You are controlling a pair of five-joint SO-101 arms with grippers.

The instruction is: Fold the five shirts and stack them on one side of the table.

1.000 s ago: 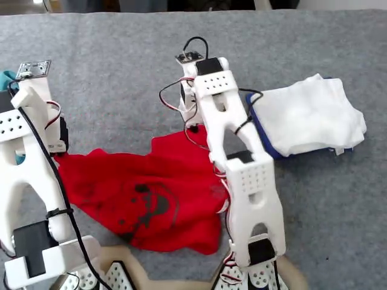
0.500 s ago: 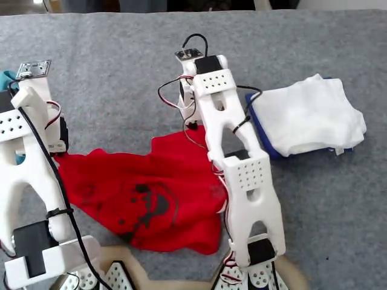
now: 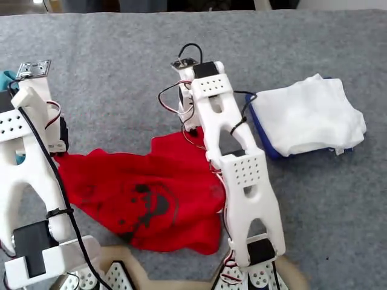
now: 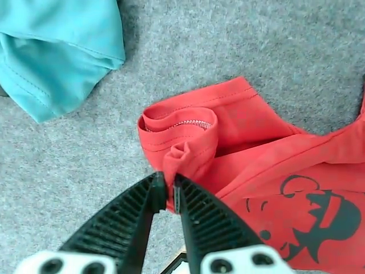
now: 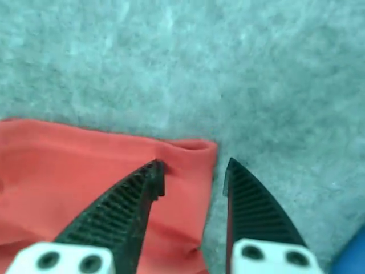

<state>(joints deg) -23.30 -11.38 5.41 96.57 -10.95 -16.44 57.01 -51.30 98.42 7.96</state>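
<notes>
Here: left gripper (image 4: 169, 186) clenched on a red shirt (image 4: 256, 148) fold; right gripper (image 5: 194, 168) released, another shirt corner between its fingertips.

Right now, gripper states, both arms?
Left gripper: jaws shut on red shirt.
Right gripper: jaws open over the shirt's corner, holding nothing.

Two white plastic arms, left arm (image 3: 30, 175) at frame left and right arm (image 3: 245, 175) at centre, with perforated panels, black motors, and red, black and white cables. Left gripper (image 4: 169, 185) and right gripper (image 5: 194, 168): black ribbed fingers, white bases.
</notes>
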